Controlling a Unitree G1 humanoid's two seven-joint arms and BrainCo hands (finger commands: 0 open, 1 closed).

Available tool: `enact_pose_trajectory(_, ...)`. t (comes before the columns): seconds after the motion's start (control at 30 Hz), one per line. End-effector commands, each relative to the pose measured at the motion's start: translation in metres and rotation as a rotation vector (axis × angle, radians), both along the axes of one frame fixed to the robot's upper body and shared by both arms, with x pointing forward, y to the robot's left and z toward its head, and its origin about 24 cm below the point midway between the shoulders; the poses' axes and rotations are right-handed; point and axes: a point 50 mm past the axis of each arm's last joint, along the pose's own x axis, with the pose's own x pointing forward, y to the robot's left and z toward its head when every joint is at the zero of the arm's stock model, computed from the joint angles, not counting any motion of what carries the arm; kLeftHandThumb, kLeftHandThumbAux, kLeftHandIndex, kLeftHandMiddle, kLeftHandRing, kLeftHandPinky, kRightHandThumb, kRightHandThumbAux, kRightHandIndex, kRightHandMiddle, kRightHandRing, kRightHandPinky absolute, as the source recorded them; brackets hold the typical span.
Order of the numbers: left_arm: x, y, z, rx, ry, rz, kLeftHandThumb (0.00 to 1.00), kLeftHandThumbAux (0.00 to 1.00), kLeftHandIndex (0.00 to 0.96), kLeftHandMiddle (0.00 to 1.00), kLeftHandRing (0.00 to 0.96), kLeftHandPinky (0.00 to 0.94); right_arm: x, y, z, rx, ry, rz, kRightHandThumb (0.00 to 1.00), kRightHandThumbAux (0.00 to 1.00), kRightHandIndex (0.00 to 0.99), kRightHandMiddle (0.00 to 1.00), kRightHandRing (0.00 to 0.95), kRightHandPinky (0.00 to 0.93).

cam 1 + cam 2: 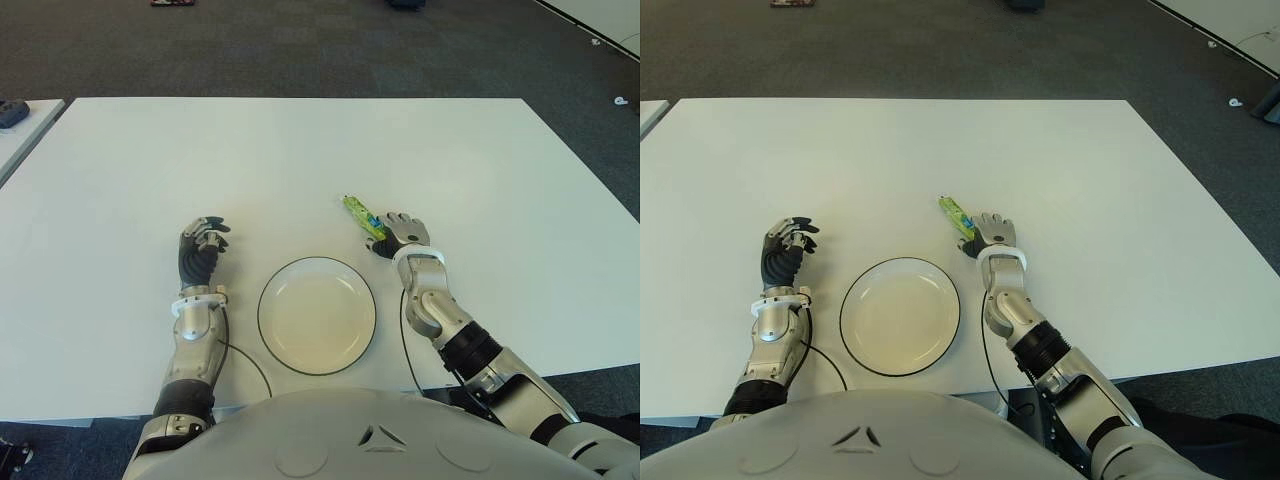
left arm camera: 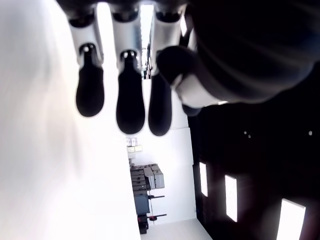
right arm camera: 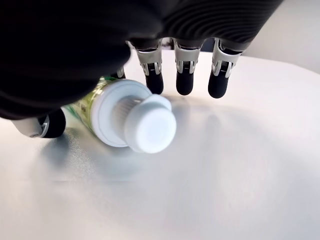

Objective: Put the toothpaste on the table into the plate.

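Nearest: white plate [image 1: 317, 315] w/ dark rim, on white table [image 1: 300, 160], between the two hands. Left hand [image 1: 201, 247] just left of plate, fingers curled, gripping nothing. Right hand [image 1: 402, 232] just beyond plate's far-right rim, palm down over cap end of toothpaste [image 1: 361, 215]; fingers [image 3: 184, 82] extended, slightly apart, tips on table, not closed around tube. Tube lying flat on table, outside plate; long axis diagonal, white cap toward robot & right under palm, crimped tail pointing away & left. Green body w/ blue & yellow print.
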Motion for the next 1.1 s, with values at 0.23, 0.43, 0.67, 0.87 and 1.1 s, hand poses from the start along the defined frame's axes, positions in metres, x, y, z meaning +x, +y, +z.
enact_pose_trajectory(0.23, -0.006, -0.001, -0.010, -0.001, 0.063, 0.000, 0.835, 0.679, 0.400, 0.512, 0.649, 0.626, -0.002, -0.002, 0.011, 0.106, -0.058, -0.073, 0.359, 0.340, 0.000, 0.000, 0.000, 0.000)
enact_pose_trajectory(0.43, -0.007, 0.000, -0.011, -0.009, 0.067, 0.002, 0.835, 0.679, 0.401, 0.508, 0.646, 0.617, -0.003, -0.005, 0.017, 0.188, -0.130, -0.132, 0.373, 0.414, 0.000, 0.000, 0.000, 0.012)
enact_pose_trajectory(0.67, -0.006, -0.001, -0.009, -0.015, 0.038, 0.000, 0.835, 0.679, 0.403, 0.503, 0.640, 0.620, 0.001, -0.012, 0.018, 0.243, -0.235, -0.191, 0.380, 0.508, 0.064, 0.035, 0.049, 0.150)
enact_pose_trajectory(0.87, -0.006, -0.001, -0.009, -0.022, 0.026, -0.001, 0.835, 0.679, 0.403, 0.502, 0.641, 0.626, 0.002, -0.013, 0.019, 0.305, -0.307, -0.224, 0.367, 0.554, 0.157, 0.143, 0.149, 0.244)
enact_pose_trajectory(1.1, -0.005, 0.001, -0.008, -0.020, 0.015, -0.003, 0.834, 0.680, 0.400, 0.503, 0.645, 0.632, 0.003, -0.016, 0.022, 0.438, -0.426, -0.268, 0.534, 0.659, 0.371, 0.366, 0.436, 0.509)
